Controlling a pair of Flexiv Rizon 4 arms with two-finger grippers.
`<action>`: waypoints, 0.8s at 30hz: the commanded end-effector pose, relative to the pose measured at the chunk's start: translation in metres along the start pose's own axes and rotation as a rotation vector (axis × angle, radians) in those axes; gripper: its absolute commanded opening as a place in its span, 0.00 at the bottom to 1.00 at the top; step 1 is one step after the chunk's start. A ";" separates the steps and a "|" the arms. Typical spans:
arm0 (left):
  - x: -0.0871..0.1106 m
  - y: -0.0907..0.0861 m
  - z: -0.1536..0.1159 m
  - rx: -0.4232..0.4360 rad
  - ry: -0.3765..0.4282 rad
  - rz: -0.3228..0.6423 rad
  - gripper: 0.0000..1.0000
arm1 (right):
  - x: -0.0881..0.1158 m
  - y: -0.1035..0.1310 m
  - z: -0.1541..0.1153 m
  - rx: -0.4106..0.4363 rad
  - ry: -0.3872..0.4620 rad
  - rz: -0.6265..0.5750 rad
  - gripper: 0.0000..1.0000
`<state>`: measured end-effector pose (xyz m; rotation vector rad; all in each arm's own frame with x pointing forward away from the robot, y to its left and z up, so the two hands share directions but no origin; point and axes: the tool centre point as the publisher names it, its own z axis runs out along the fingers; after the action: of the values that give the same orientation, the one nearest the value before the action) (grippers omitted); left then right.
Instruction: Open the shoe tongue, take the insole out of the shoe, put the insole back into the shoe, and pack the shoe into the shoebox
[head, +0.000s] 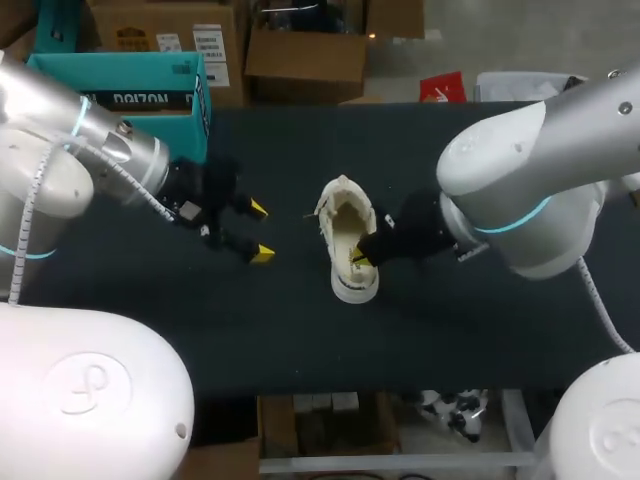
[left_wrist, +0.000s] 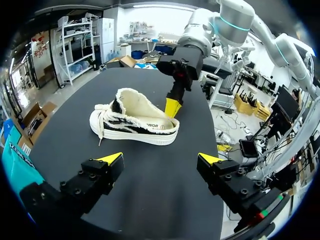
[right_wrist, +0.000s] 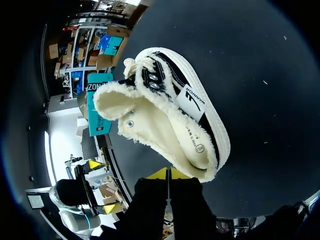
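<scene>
Shoe (head: 348, 240) stands on its sole near the middle of the surface (head: 300, 340), with the insole (right_wrist: 192, 142) inside it. My right gripper (head: 360, 258) is clenched at the heel rim, its tips pressed together on nothing. My left gripper (head: 255, 232) hangs released beside the shoe, toward the left edge. The teal shoebox (head: 120, 85) sits at the far left corner, and I cannot see its contents.

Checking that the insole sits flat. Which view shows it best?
The right wrist view: it looks straight into the shoe onto the insole. The head view shows a small part of it; the left wrist view shows the shoe's side and part of the insole.
</scene>
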<state>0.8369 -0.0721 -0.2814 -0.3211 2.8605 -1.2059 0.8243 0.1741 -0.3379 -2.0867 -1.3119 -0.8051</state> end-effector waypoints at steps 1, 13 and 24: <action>0.010 -0.005 0.000 -0.015 -0.046 -0.003 1.00 | -0.001 0.007 -0.036 0.086 0.033 -0.044 1.00; 0.026 -0.002 0.014 -0.020 -0.105 -0.159 1.00 | -0.009 0.019 -0.038 0.191 0.050 -0.097 1.00; 0.017 -0.011 0.029 -0.100 -0.283 -0.516 1.00 | -0.013 0.050 -0.091 0.406 -0.018 -0.290 1.00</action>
<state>0.8180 -0.0948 -0.2904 -1.0324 2.7482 -1.1127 0.8422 0.1024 -0.3096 -1.8057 -1.5780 -0.7620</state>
